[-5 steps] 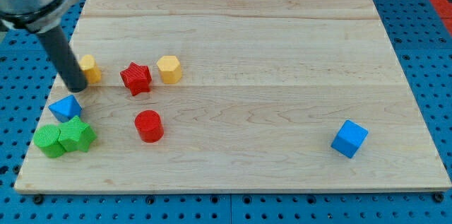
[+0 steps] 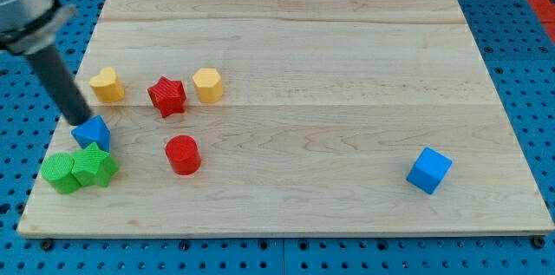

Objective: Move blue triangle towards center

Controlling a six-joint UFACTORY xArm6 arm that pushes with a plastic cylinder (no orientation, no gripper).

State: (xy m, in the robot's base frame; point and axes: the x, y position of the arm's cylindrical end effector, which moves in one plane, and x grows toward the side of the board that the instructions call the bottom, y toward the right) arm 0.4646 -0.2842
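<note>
Camera view. The dark rod enters from the view's upper left and slants down to the wooden board (image 2: pixel 347 32). My tip (image 2: pixel 79 122) is a bare rod end with no jaws, so it neither opens nor closes and holds nothing. It rests at the upper-left edge of the blue triangle (image 2: pixel 91 133), touching it or very nearly so; the exact contact cannot be told.

The blue triangle lies near the board's left edge, just to the lower right of my tip and far from the board's centre. Directly below it sit two green blocks, the left one (image 2: pixel 58 173) rounded, the right one (image 2: pixel 94 166) of uncertain shape; the two touch each other, and the right one lies just beside the triangle.

Above the triangle is a yellow block (image 2: pixel 107 85). To its right stand a red star (image 2: pixel 166 95) and a yellow hexagon (image 2: pixel 208 85), close together. A red cylinder (image 2: pixel 183 154) lies below the star. A blue cube (image 2: pixel 429 170) sits alone, well apart, at the view's lower right.
</note>
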